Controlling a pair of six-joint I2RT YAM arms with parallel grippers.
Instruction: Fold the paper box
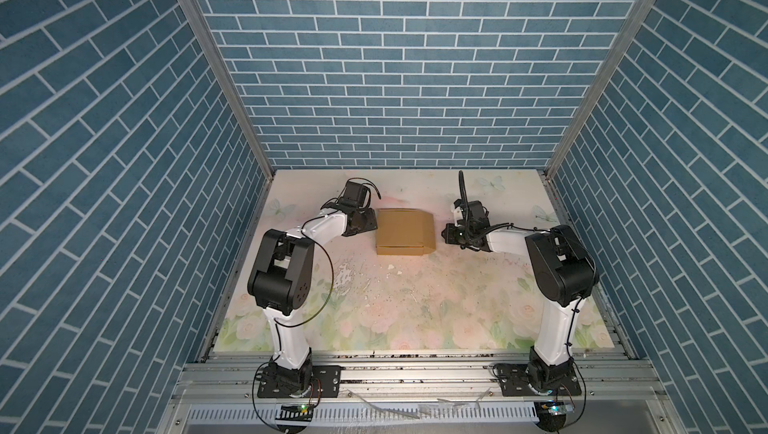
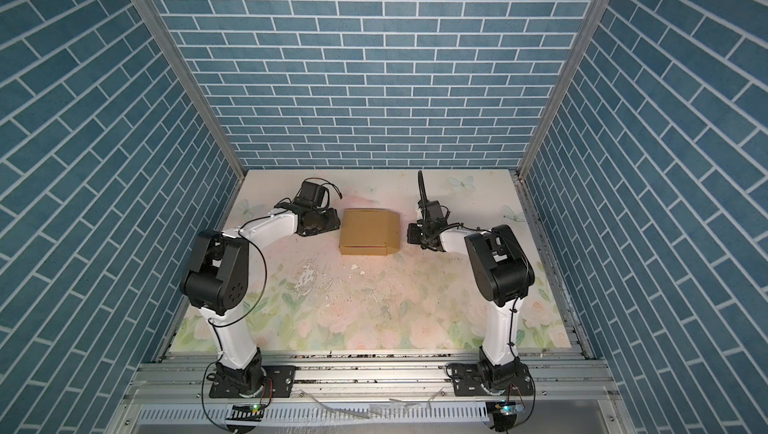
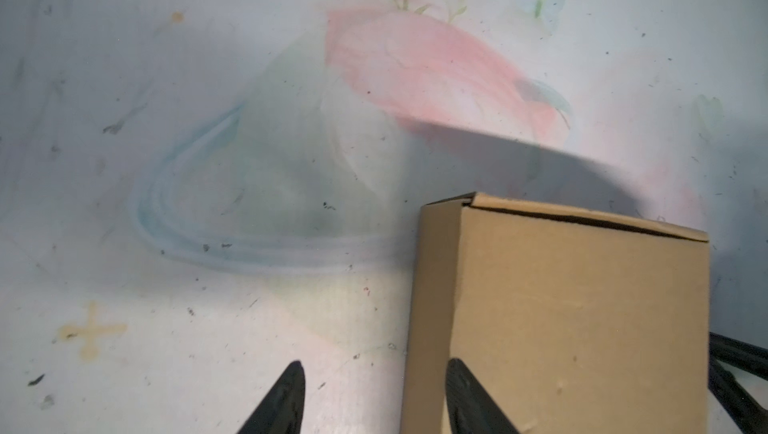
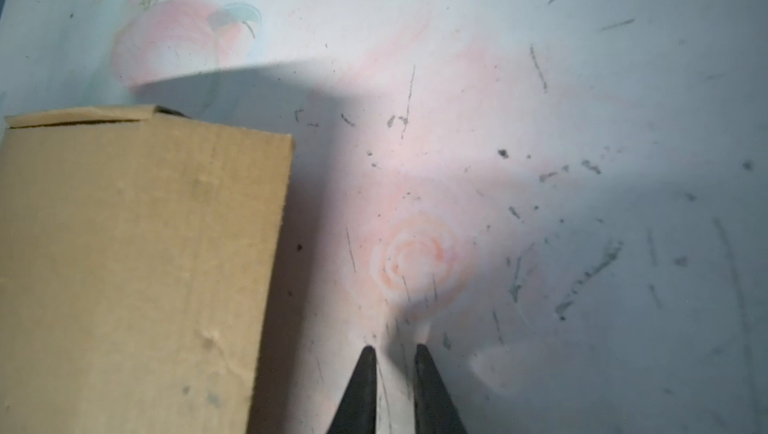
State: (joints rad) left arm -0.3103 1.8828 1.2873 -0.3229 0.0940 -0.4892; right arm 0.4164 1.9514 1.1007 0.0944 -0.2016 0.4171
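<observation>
The box [image 1: 404,230] sat closed toward the back of the table [image 1: 415,299], between the two arms, with the left gripper [image 3: 376,366] just beside it, jaws well apart and empty, and the right gripper [image 4: 392,349] near its other side, jaws barely apart, empty.

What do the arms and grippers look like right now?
Both the left arm and right arm have white links, bulky black joints and black base plates. Black cables run alongside. The left gripper and right gripper have slim, tapered black fingers.
</observation>
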